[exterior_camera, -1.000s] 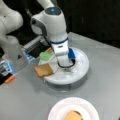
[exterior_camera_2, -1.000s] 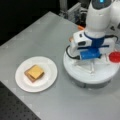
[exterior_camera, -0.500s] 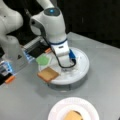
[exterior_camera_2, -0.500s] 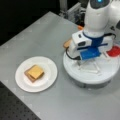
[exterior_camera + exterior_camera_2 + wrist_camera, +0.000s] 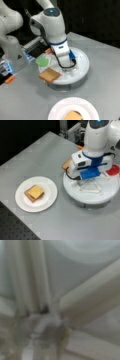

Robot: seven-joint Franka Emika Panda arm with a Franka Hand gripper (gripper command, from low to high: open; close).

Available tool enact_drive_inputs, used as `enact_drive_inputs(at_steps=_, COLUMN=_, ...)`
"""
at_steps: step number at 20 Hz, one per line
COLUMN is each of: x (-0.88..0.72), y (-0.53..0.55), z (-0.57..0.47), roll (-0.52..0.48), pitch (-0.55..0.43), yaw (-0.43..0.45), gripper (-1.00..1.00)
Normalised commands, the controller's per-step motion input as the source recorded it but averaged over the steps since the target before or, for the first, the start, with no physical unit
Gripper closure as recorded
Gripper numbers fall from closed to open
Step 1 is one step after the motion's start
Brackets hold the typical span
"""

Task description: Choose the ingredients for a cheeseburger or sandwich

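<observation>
In both front views the pincer [image 5: 67, 68] [image 5: 88, 185] is low over the white turntable tray [image 5: 82, 62] [image 5: 75, 191], barely shifted from half a second ago; whether it is wide or narrow I cannot tell. A toast square [image 5: 49, 75] lies just beside it, past the green lettuce [image 5: 43, 61]. Well apart from the pincer, the plate [image 5: 48, 195] on the bench [image 5: 37, 160] carries the started sandwich [image 5: 34, 193], unchanged.

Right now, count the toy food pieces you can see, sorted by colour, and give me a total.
Tan toast squares: 2, one on the round tray, one on the white plate
Yellow cheese square: 1
Green lettuce piece: 1
Red disc: 1
Total: 5
</observation>
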Motion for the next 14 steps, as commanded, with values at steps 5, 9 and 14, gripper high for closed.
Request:
enact_drive_inputs(at_steps=5, x=-0.19, y=-0.27, z=-0.05, roll=0.172, pitch=-0.102, yaw=-0.024, gripper=-1.0)
enact_drive_inputs(at_steps=9, x=-0.2, y=-0.22, z=-0.04, roll=0.172, pitch=-0.102, yaw=-0.07, gripper=-1.0)
enact_drive_inputs(at_steps=14, x=-0.2, y=-0.17, z=0.0, roll=0.181, pitch=-0.067, yaw=-0.161, gripper=-1.0)
